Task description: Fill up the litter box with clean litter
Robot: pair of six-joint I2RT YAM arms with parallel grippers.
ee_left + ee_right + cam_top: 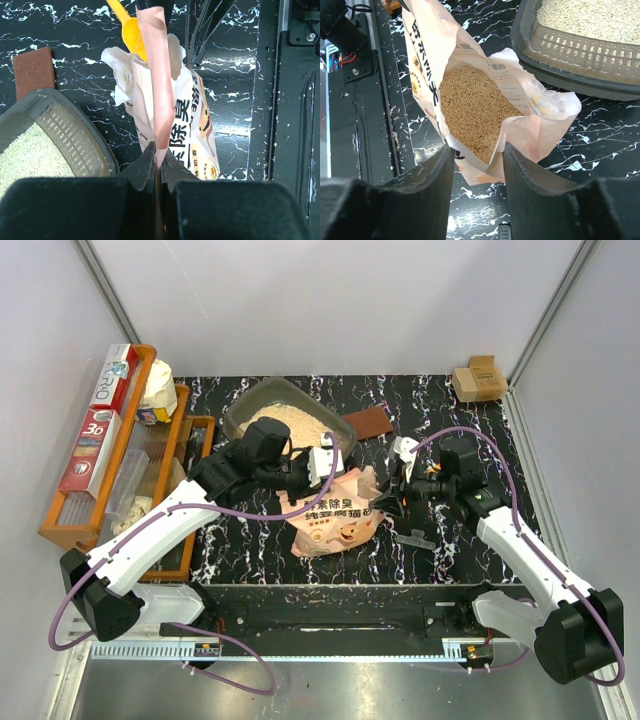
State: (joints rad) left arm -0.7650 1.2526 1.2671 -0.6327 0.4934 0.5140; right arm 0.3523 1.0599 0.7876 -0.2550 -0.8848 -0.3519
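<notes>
Half litter box [290, 386] hidden; left gripper [159, 153] clamps bag [192, 120], right gripper [477, 148] apart.

The table top [560, 440] is black, veined with white like marble. The litter box [236, 418] is dark grey and half see-through, with a grid of small pale slots along its rim. The clean litter [290, 425] in it is pale beige. The bag [335, 520] is pink-orange with white parts, dark lettering and a cartoon cat print, and the grains inside it are tan. The scoop [134, 32] is yellow-orange. The pad [372, 423] is rust brown, the rack [62, 530] orange wood, the small box [480, 380] cardboard tan. The left arm [170, 525] and right arm [530, 555] are white with black joints and purple cables [462, 428]. The left gripper [159, 165] and right gripper [477, 148] are black.
</notes>
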